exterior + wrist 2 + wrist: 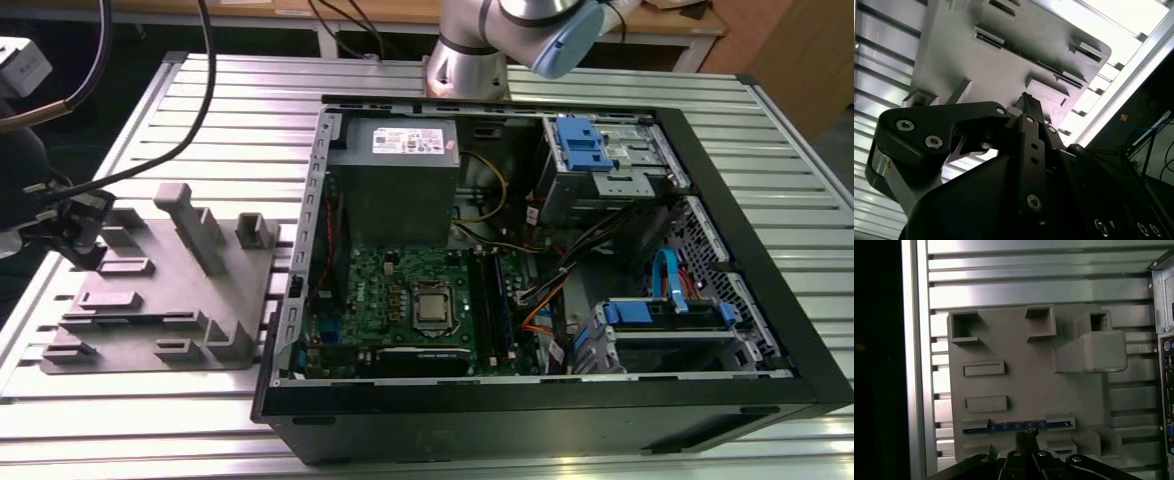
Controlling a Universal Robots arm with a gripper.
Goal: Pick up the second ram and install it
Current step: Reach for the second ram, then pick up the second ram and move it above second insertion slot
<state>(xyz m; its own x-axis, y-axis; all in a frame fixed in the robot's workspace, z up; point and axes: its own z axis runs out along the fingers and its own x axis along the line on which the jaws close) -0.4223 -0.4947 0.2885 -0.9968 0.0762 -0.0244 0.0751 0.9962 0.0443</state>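
The second ram (999, 427) is a thin dark-blue strip seen edge-on, lying in a slot of the grey holder block (1024, 380) between two raised holders. In the first wrist view my gripper (1026, 433) sits at the strip's middle with its fingers drawn together above it. The same closed fingertips point at the block (979, 60) in the second wrist view, where the strip shows in its slot beyond them. In the exterior view my gripper (78, 248) hangs over the block's (160, 290) edge on that view's left. The motherboard's long slots (489, 300) lie inside the open case.
The open computer case (747, 300) lies on the slatted metal table (227, 110), to the exterior view's right of the block. Its motherboard (387, 290) carries a silver processor socket (431, 308), with the power supply (394, 170) behind. Tall holders (200, 225) rise from the block. Cables trail at the left.
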